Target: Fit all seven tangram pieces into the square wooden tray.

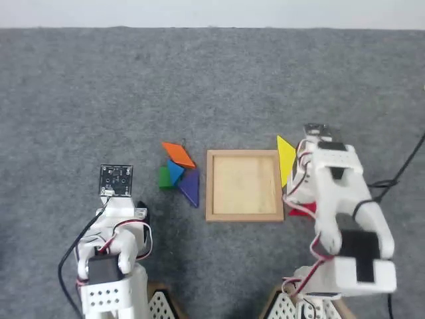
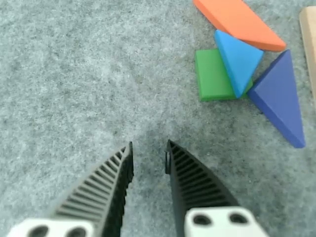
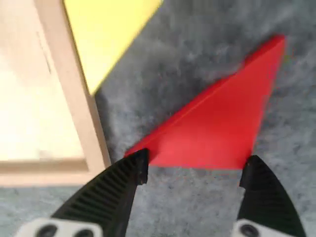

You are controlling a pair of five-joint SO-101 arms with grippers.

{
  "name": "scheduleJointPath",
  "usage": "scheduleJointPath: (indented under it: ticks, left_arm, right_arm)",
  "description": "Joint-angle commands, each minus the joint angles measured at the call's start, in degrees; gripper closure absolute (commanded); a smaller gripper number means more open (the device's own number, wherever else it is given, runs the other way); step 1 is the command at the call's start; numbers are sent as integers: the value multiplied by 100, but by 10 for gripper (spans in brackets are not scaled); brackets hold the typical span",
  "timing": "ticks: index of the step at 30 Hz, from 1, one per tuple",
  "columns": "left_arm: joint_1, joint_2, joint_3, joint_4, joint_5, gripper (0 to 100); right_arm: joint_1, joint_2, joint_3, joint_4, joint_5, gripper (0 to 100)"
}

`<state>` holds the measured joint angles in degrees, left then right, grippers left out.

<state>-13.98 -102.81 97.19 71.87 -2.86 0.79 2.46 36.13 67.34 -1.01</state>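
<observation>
Low at the surface, open and empty, the right gripper has the red triangle just ahead, between its fingertips, on the carpet beside the tray corner. The left gripper, slightly parted, holds nothing; four coloured pieces lie well ahead of it.

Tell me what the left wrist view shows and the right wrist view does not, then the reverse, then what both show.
Left wrist view: the open left gripper, and beyond it a cluster of the orange parallelogram, light blue triangle, green square and dark blue triangle.
Right wrist view: the open right gripper, its fingers on either side of the red triangle, and the yellow triangle.
Both: a stretch of the wooden tray rim, and the grey mat.
</observation>
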Motion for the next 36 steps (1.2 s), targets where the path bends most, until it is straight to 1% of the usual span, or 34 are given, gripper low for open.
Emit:
scheduleJointPath:
  ticks: [1, 4, 7, 11, 15, 20, 23, 25, 29, 31, 34, 36]
  left_arm:
    - [-9, -132, -66, 35, 62, 900]
    - [-9, -132, -66, 35, 62, 900]
    - [-9, -132, -66, 35, 62, 900]
    - [-9, -132, -66, 35, 62, 900]
    - [-9, -132, -66, 35, 62, 900]
    - [-9, -132, -66, 35, 62, 900]
    - [-9, -132, -66, 35, 62, 900]
    - [-9, -132, -66, 35, 62, 900]
    - [-9, -132, -66, 35, 62, 900]
    - [-9, -132, -66, 35, 62, 900]
    - [-9, -132, -66, 35, 62, 900]
    - [-9, -132, -66, 35, 62, 900]
  right_arm:
    - [620, 796, -642, -4, 44, 705]
    - [1156, 1253, -1371, 22, 62, 706]
    - [1464, 1596, -1987, 31, 62, 706]
    - [1560, 1851, -2611, 40, 53, 706]
    - [1569, 1604, -2813, 171, -105, 706]
    - [1481, 453, -2629, 655, -448, 706]
    - [1218, -365, -2277, 1042, -747, 706]
    - [963, -769, -1802, 1112, -958, 706]
    - [822, -936, -791, 312, -1011, 709]
    - [690, -901, -360, -75, -1292, 742]
    - [646, -919, -149, -391, -1653, 796]
    - [637, -927, -141, -426, -1749, 785]
